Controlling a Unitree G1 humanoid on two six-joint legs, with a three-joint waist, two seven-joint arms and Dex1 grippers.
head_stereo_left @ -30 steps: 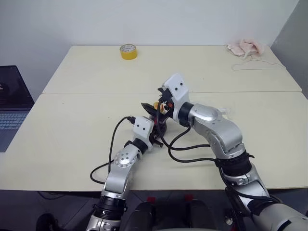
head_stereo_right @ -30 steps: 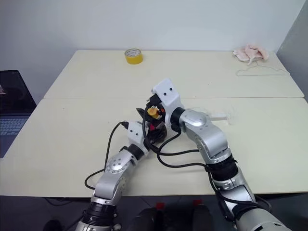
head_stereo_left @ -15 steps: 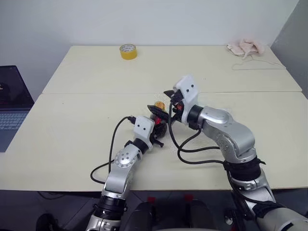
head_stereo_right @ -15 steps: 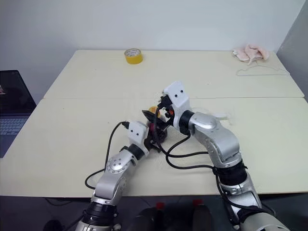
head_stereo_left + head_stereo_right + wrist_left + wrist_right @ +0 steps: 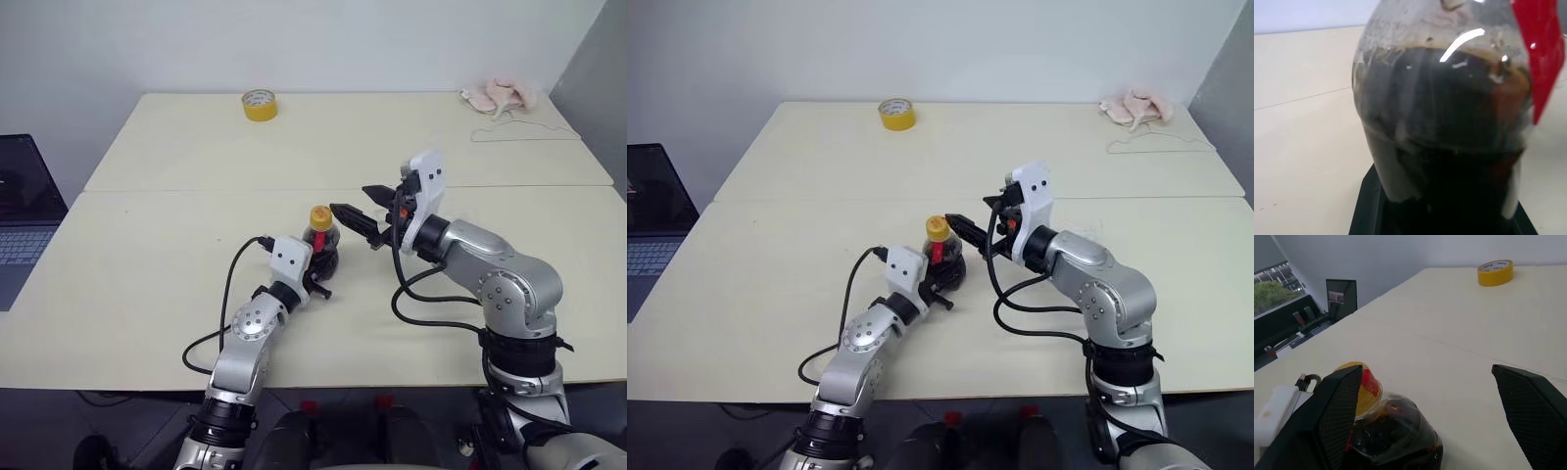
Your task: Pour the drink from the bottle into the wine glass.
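Observation:
The bottle (image 5: 321, 240) stands upright at the middle of the table, its orange-yellow cap (image 5: 320, 214) on and the dark drink (image 5: 1449, 127) filling most of its body. My left gripper (image 5: 315, 272) is shut on the bottle's lower body from the near side. To the bottle's right, a little above cap height, my right gripper (image 5: 350, 200) is open with nothing between its fingers. In the right wrist view the bottle (image 5: 1396, 431) sits just past the left finger (image 5: 1337, 416). The wine glass is hidden.
A yellow tape roll (image 5: 261, 104) lies at the far edge. At the far right corner are a pink cloth (image 5: 502, 96) and a wire hanger (image 5: 524, 135). A laptop (image 5: 20, 201) sits off the table's left side. A seam (image 5: 196, 190) crosses the table.
My right gripper has drawn back from the bottle's cap toward the right and rolled, leaving the cap in plain sight. The left gripper and bottle have stayed put.

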